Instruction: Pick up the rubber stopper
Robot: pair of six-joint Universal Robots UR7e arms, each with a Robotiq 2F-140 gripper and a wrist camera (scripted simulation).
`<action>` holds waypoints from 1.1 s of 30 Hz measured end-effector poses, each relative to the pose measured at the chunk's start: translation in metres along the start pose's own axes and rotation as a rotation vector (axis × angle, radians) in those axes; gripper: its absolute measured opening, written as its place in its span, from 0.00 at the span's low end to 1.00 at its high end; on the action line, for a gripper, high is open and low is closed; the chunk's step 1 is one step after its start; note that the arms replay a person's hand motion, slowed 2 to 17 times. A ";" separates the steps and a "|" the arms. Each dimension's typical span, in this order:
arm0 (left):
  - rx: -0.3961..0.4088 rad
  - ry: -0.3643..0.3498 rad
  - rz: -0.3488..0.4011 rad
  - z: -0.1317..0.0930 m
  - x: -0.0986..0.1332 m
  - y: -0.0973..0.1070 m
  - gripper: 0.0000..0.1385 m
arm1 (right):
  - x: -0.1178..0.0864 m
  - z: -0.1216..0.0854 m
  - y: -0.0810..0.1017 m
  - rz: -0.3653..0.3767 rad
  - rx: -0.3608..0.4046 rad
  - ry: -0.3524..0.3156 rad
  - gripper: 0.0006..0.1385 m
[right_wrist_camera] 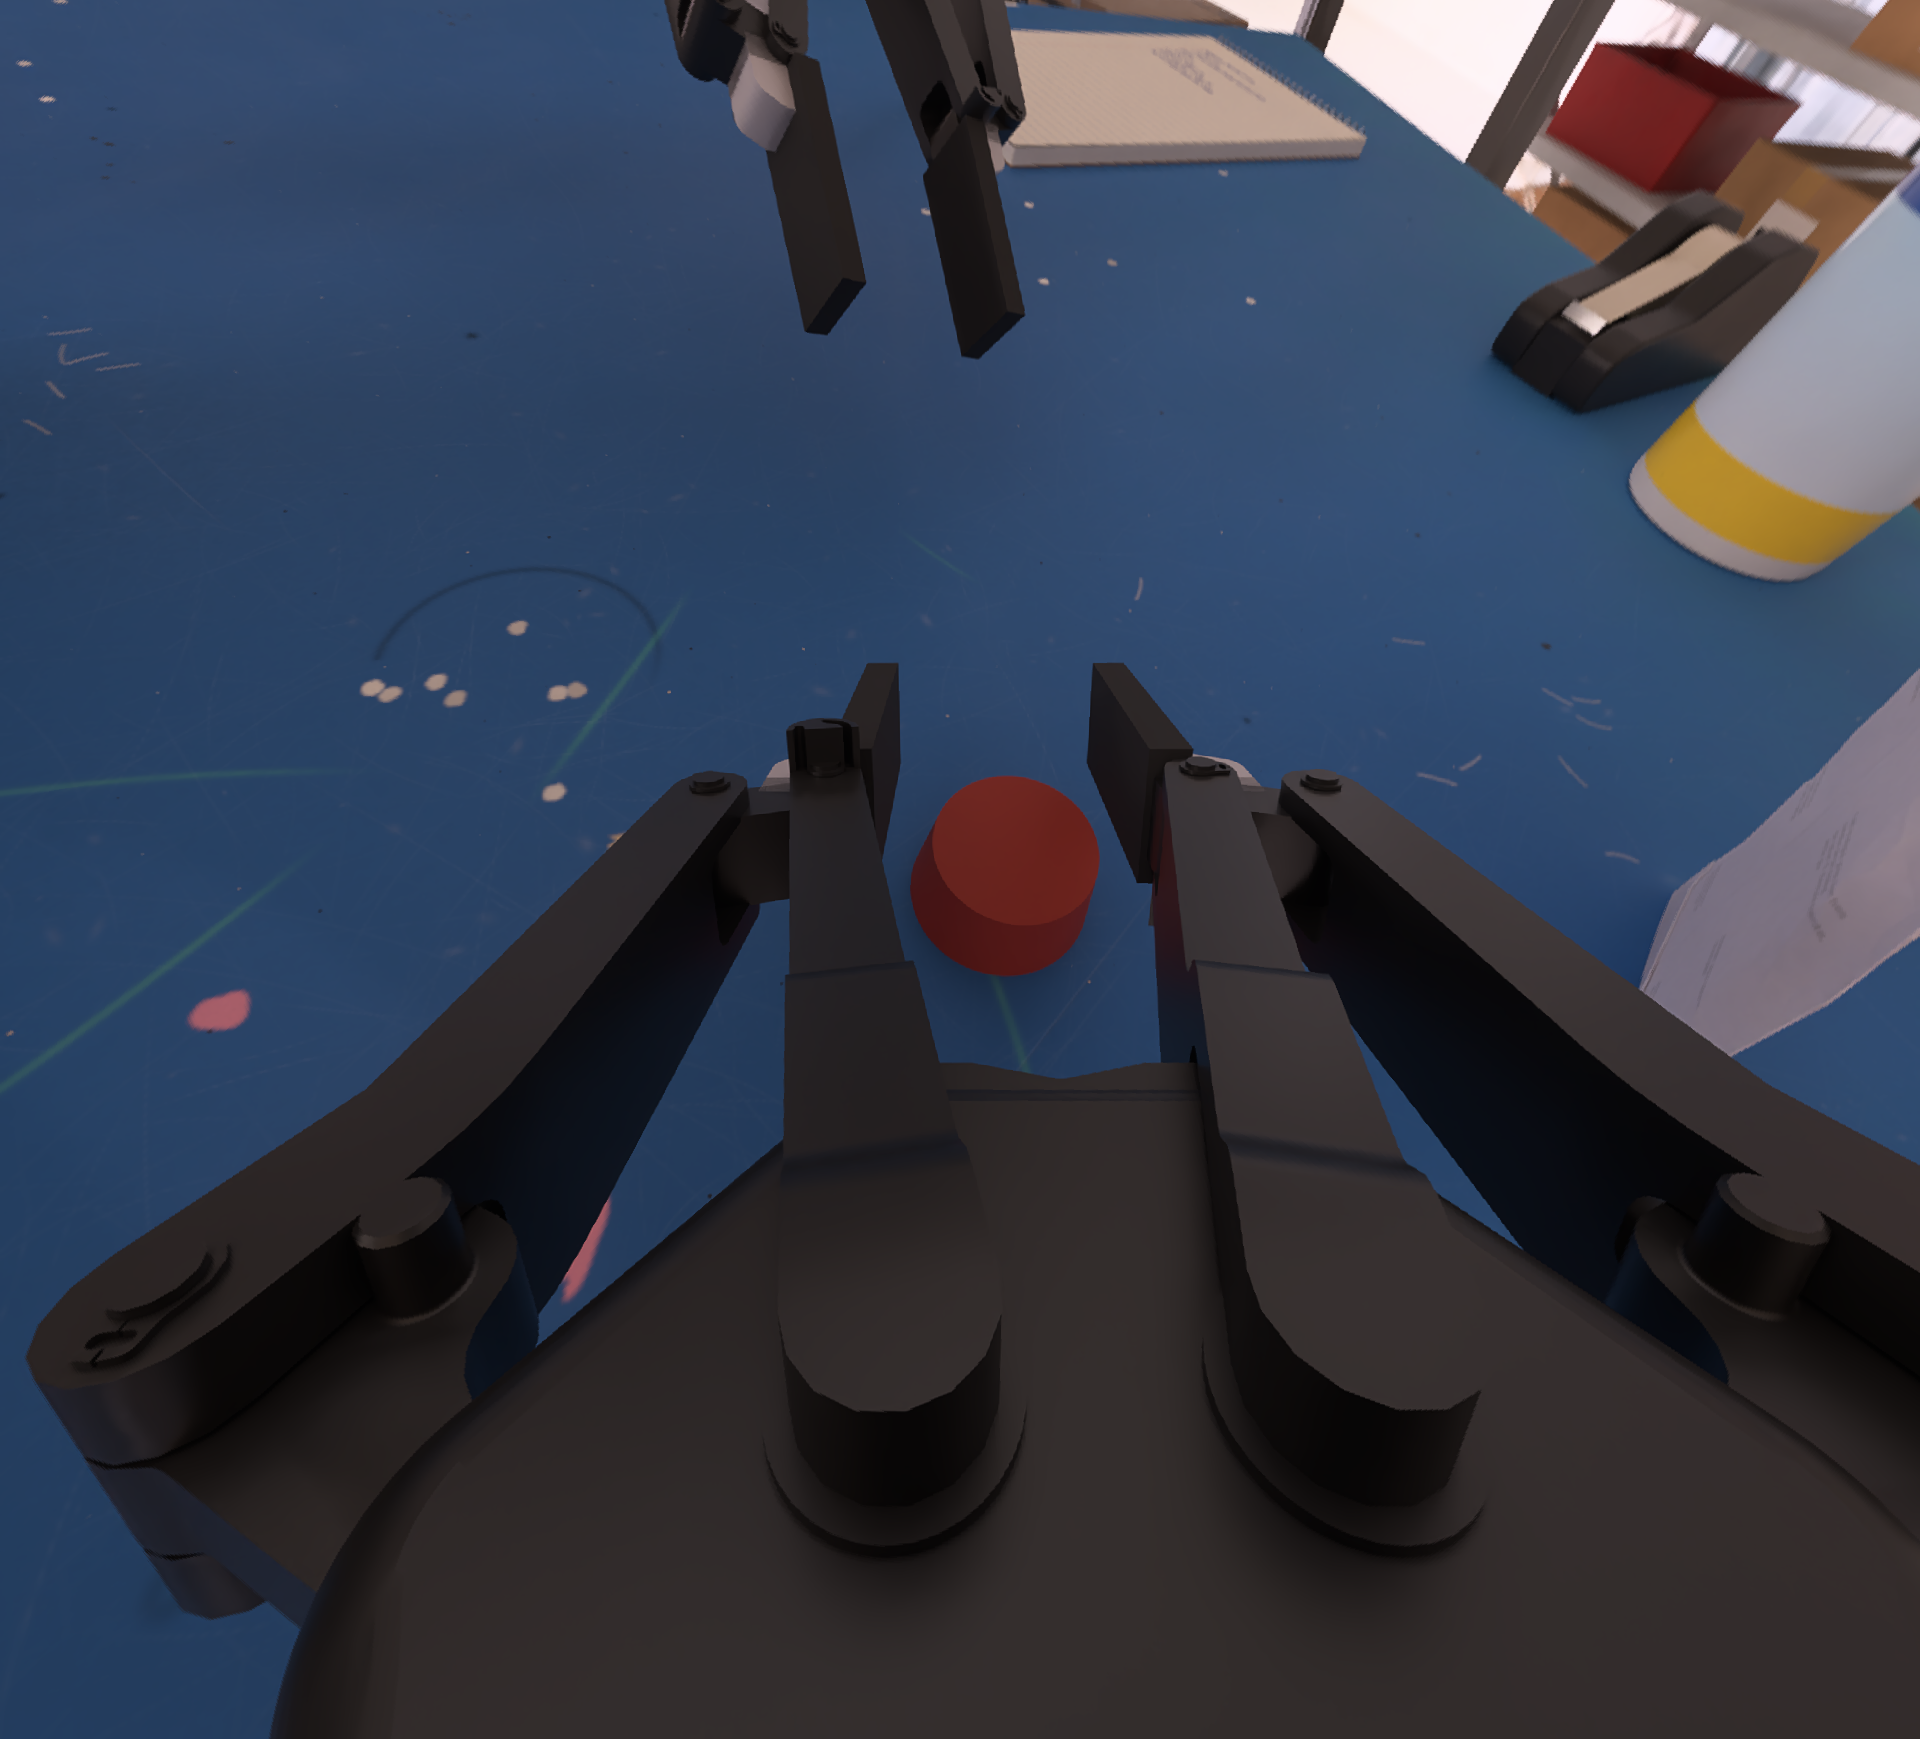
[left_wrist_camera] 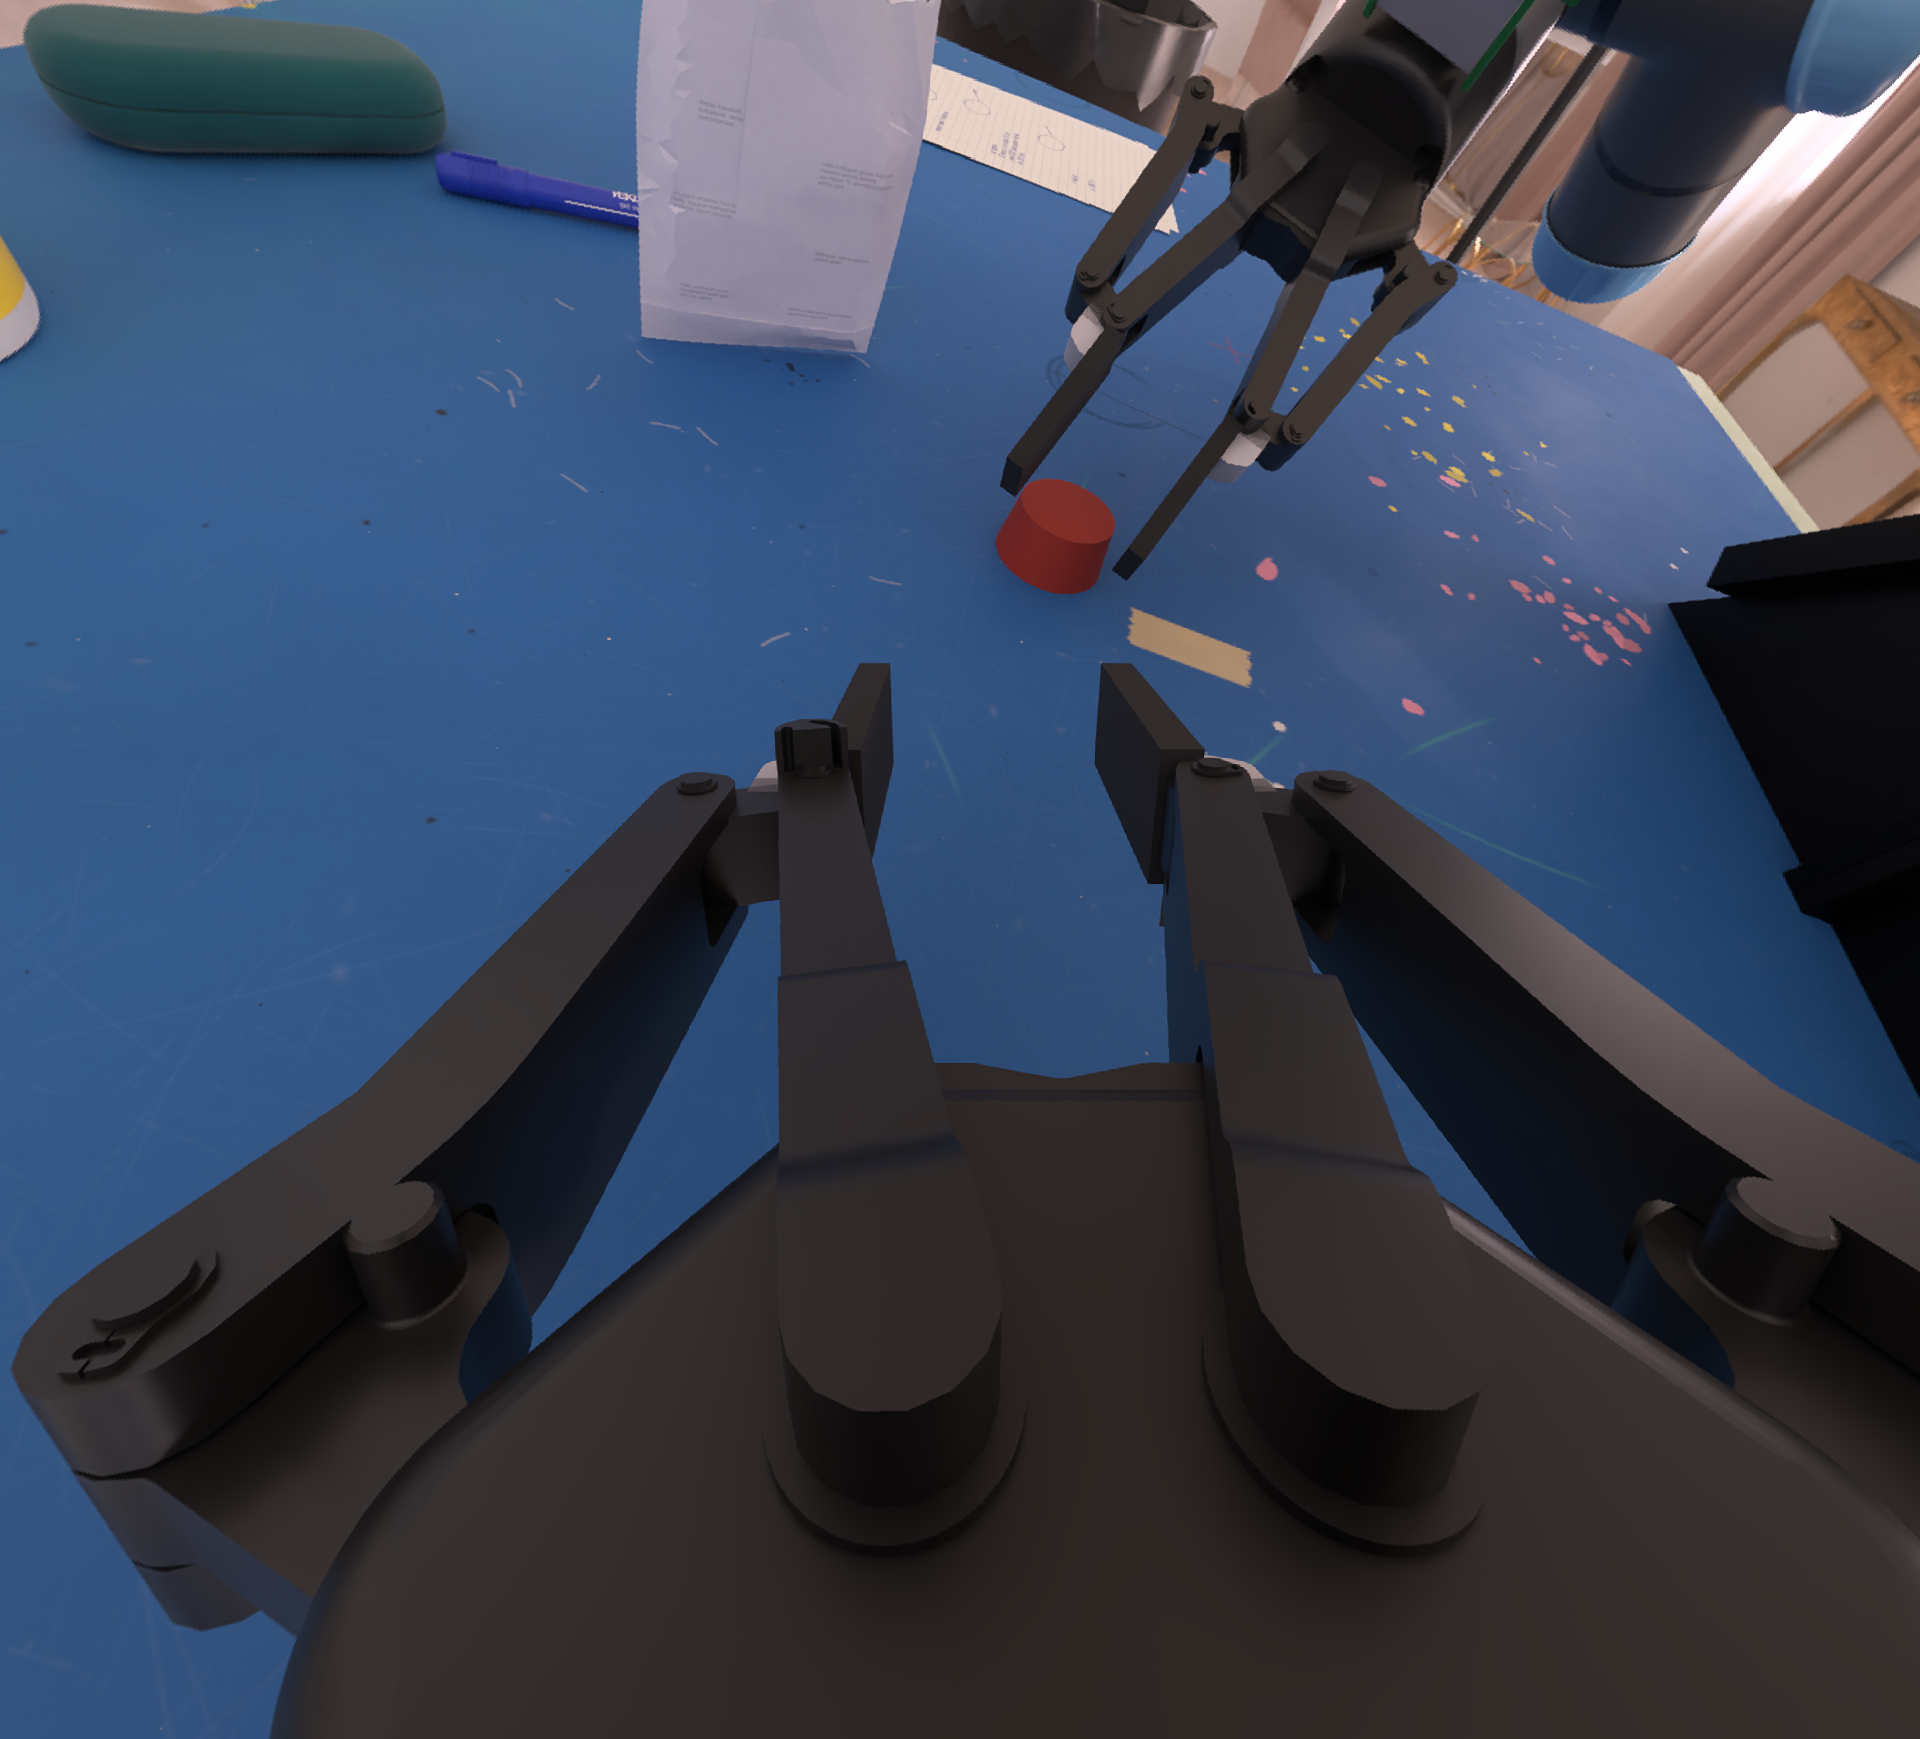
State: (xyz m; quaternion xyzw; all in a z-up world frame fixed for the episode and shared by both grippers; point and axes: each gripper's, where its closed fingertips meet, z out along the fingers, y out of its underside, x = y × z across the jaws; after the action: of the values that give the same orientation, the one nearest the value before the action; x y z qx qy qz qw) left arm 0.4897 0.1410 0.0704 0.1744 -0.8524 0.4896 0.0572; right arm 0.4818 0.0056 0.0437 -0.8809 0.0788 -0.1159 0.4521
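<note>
Two claws, one red stopper

Both claws hang over the blue table (left_wrist_camera: 312,650). Right claw (right_wrist_camera: 992,702) sits low, jaws apart, straddling the rubber stopper (right_wrist_camera: 1004,874); fingers flank it on either side, a gap showing on each, no contact seen. Stopper stands upright on the table, wide end down. Left claw (left_wrist_camera: 995,692) hovers well back from the stopper, jaws apart, holding nothing. White paper bag (left_wrist_camera: 774,141) stands upright farther off. Blue marker (left_wrist_camera: 530,185) lies beside a green case (left_wrist_camera: 234,79).
</note>
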 end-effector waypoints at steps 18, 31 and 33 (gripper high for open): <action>0.050 -0.042 0.018 0.008 0.002 -0.014 0.38 | 0.009 -0.002 0.017 0.135 -0.115 0.000 0.42; 0.057 -0.081 0.042 0.009 0.006 -0.020 0.38 | 0.006 -0.005 0.024 0.146 -0.137 -0.041 0.43; 0.058 -0.087 0.048 0.009 0.006 -0.021 0.38 | 0.006 -0.006 0.025 0.146 -0.141 -0.042 0.43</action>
State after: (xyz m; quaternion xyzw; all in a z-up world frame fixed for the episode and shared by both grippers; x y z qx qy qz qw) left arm 0.4922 0.1226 0.0842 0.1765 -0.8436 0.5072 0.0034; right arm 0.4852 -0.0147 0.0272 -0.9046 0.1413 -0.0584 0.3978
